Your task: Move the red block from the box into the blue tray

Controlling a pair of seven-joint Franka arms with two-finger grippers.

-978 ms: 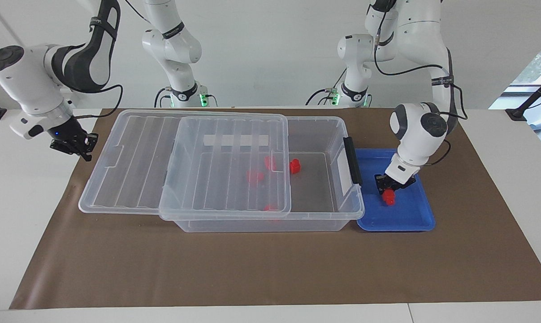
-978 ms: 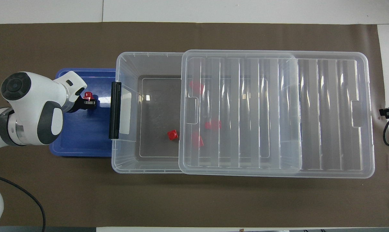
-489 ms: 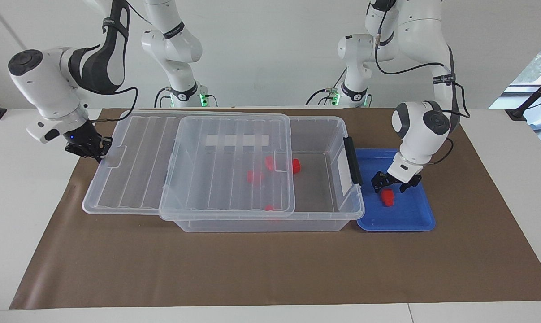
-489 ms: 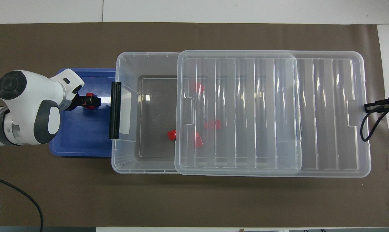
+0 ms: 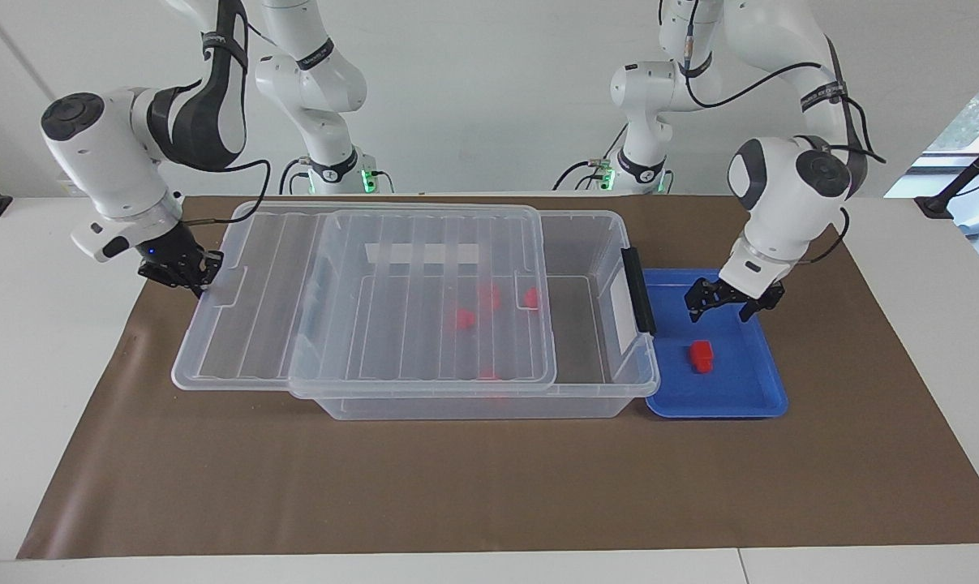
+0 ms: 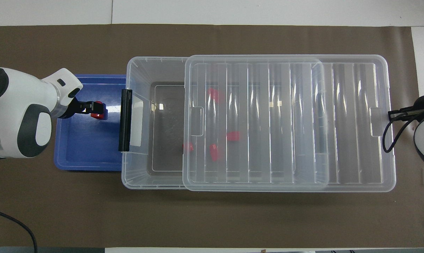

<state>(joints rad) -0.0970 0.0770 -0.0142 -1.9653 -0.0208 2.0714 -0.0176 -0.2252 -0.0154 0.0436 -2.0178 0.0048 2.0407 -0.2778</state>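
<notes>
Red block (image 5: 702,355) down in blue tray (image 5: 749,397).
I see left end effector (image 5: 727,304) spread open above it; right end effector (image 5: 182,272) at box (image 5: 586,243) lid edge, grip unclear.

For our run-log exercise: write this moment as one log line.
red block: in blue tray | left gripper: open over tray | right gripper: at lid edge

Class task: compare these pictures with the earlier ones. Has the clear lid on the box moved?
Yes. The lid has slid along the box toward the blue tray, now covering more of the opening, with the right gripper at its end.
</notes>
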